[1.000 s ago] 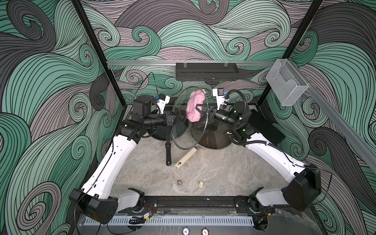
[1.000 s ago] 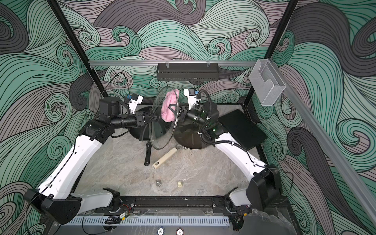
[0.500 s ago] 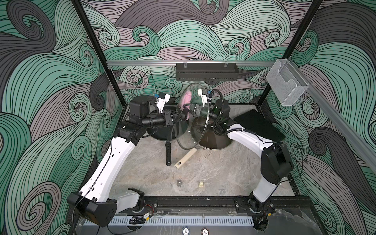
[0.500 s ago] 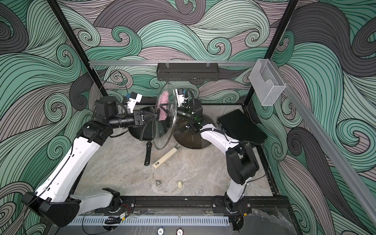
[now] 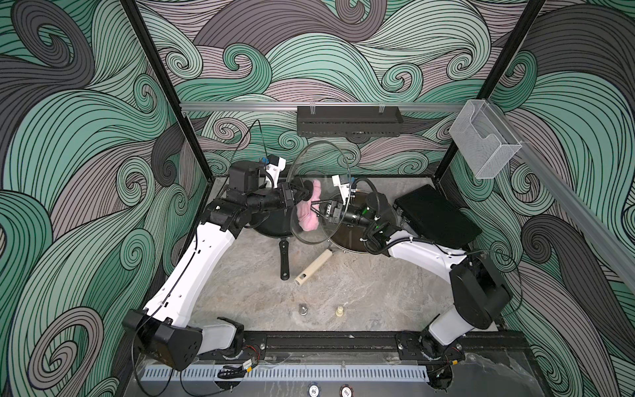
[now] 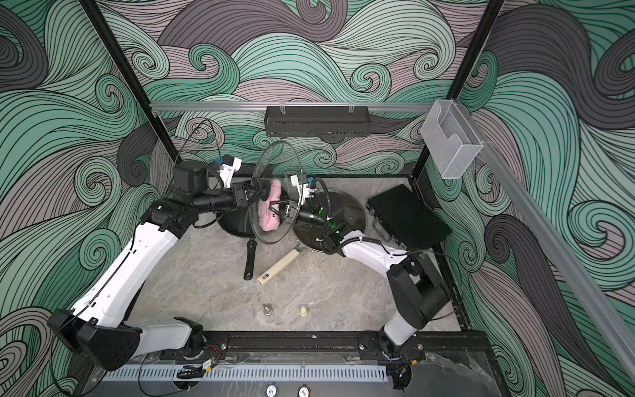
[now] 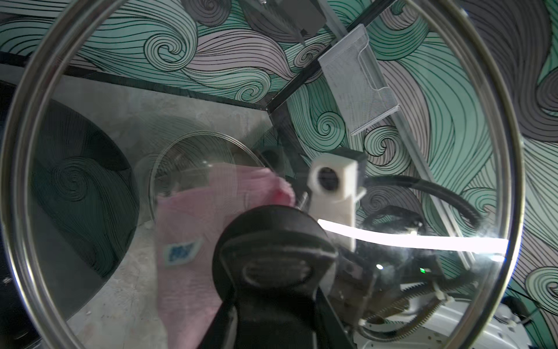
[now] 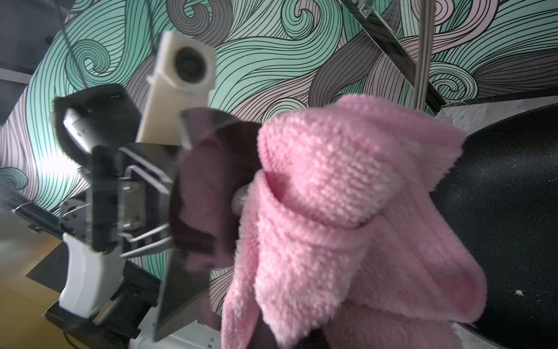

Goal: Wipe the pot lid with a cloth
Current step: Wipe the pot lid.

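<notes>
- Nearest risk: a dropped lid would land on the surface [image 5: 240, 292] or on the two pan handles below, the black handle [image 5: 283, 257] and the pale handle [image 5: 314, 266]. It's glass, so it would likely chip or crack.
- Risk at the grip: the left end effector [image 5: 302, 196] is clenched on only the black knob [image 7: 271, 256] of the pot lid [image 5: 319, 161], which is up on edge in the air. A sideways wiping push could twist the lid round the knob or slip it out.
- Risk at the cloth: the right end effector [image 5: 315, 212] is clenched on the bunched cloth [image 5: 307, 220], with loose folds hanging. A fold could snag on the rim or pull free, or bare fingers could hit the glass.
- Risk beyond: the right arm sits low over the second pan [image 6: 350, 206] — a wide stroke may knock it or the black case [image 5: 433, 216].
- Cloth vs end effectors: it is in the right one's grip, on the glass face opposite the knob, level with the knob and hanging below it. In the left wrist view it looks pressed to the glass, with the blue tag [image 7: 181, 252] showing through.
- Lid vs end effectors: it stands between the two, above the black pan [image 5: 273, 228] — the left holds it from the knob side and the right faces the other side.
</notes>
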Controlling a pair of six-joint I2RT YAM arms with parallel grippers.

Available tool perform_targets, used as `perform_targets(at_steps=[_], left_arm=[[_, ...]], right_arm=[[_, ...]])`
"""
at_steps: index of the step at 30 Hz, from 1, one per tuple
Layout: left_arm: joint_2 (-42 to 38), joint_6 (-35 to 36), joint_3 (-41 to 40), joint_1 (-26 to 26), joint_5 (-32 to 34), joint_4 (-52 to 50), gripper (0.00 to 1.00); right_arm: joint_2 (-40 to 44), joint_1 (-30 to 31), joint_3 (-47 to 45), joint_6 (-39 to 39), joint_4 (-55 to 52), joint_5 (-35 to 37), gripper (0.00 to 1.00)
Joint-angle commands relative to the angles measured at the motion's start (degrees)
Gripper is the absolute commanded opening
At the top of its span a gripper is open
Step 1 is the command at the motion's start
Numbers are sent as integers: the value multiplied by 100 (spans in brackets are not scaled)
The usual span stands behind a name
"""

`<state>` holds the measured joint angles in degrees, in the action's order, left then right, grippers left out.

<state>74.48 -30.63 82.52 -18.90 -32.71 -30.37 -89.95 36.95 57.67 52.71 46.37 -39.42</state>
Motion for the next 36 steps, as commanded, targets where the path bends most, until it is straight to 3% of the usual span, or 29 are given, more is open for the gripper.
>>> perform_targets(at_steps=[1,10,22,26,31,36], left_arm=[[-127,402,449,20,94,508,0],[-210,861,510,81,134,-129,0],[-61,1579,779,108,209,-1050,0],[61,1857,890,111,362,-1424,0],[236,2090,1033,105,545,-1795,0],[350,2239,1141,59,573,-2102,0]], right_arm=[[453,-6,-224,100,173,69,0],[1378,-256,-690,-780,-1573,231,0],[2746,-1443,-56,-2328,-5161,977,0],[3030,-1454,529,-2752,-6123,999,0],[3080,-1405,962,-2698,-6468,464,0],[2869,-843,1453,-3036,-7065,306,0]])
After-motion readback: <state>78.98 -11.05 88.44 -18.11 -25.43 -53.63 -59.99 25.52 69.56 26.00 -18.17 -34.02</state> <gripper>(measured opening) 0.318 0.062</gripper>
